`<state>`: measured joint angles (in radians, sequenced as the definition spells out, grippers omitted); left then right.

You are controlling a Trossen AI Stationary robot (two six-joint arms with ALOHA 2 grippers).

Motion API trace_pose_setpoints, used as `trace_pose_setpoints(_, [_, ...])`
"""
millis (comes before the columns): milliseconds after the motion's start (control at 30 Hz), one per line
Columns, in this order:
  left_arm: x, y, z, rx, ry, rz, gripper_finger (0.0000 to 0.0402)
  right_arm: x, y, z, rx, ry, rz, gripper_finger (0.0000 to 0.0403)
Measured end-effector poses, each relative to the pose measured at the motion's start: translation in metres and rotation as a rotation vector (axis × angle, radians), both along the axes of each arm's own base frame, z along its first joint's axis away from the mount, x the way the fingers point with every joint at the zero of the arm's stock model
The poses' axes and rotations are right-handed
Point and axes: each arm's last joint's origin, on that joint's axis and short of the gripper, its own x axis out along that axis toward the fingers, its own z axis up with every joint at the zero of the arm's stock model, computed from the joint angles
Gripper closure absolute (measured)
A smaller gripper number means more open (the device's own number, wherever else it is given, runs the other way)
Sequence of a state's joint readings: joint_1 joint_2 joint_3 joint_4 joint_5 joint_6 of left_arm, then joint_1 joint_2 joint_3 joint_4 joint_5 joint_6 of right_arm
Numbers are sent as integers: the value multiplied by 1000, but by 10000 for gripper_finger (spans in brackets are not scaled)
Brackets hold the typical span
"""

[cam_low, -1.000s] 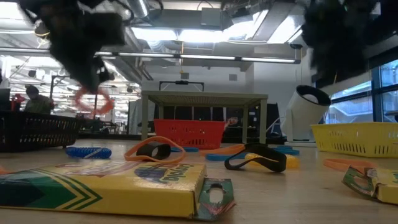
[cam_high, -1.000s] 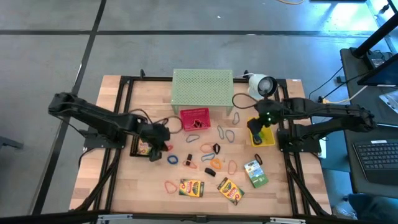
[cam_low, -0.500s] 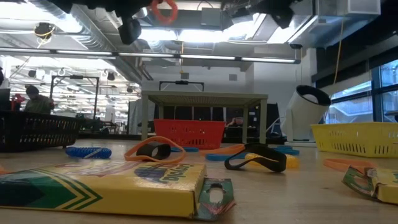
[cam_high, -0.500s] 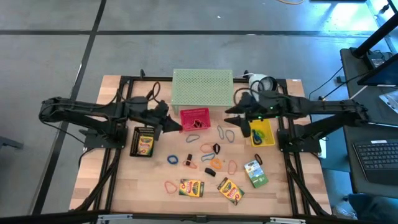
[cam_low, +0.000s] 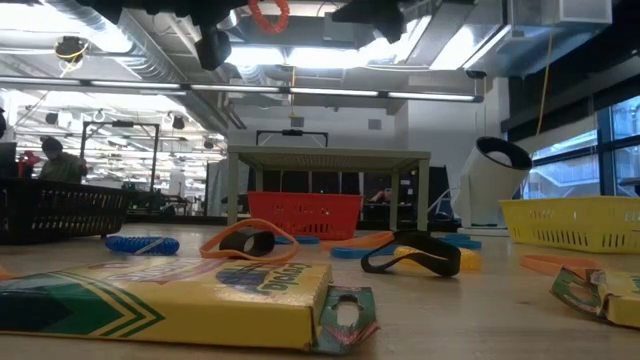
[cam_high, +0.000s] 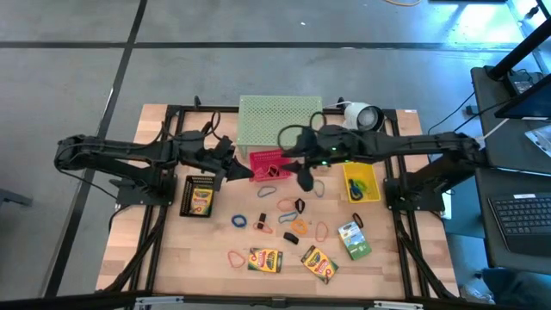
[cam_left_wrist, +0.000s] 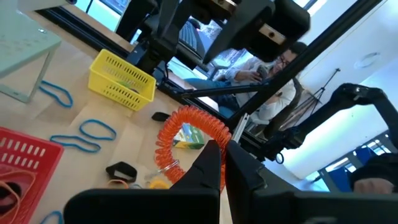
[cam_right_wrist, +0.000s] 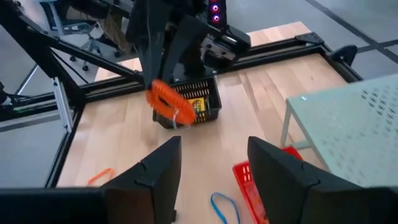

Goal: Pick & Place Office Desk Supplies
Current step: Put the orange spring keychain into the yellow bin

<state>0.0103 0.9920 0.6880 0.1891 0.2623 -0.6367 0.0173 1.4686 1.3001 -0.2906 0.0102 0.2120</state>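
orange coiled band (cam_left_wrist: pixel 186 140) sits pinched in my left tool (cam_left_wrist: pixel 219 163) beside the red basket (cam_high: pixel 269 164); my right tool (cam_right_wrist: pixel 208 167) hangs partly open, holding nothing.

Orange coiled band (cam_left_wrist: pixel 186 134) held aloft; crayon boxes (cam_high: pixel 265 259) lie flat on table

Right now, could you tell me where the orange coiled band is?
The orange coiled band is off the table, pinched in the left gripper, raised beside the red basket left of centre in the high view.
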Motion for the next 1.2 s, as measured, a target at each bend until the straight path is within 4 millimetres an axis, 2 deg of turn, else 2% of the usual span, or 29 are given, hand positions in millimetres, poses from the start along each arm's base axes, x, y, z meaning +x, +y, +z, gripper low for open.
trace_pose_setpoints(233, [0,0,0,-4,-3,5,400,23,6,-3,-12,11,34,213])
trace_pose_setpoints(467, [2,3,3,-15,-34,21,400,35,10,-9,11,8,82,215])
trace_pose_setpoints(833, [13,4,0,-39,-63,-24,400,38,11,-6,7,-37,70,218])
trace_pose_setpoints(1200, [14,3,3,-65,-103,-47,400,38,11,-6,6,-37,71,234])
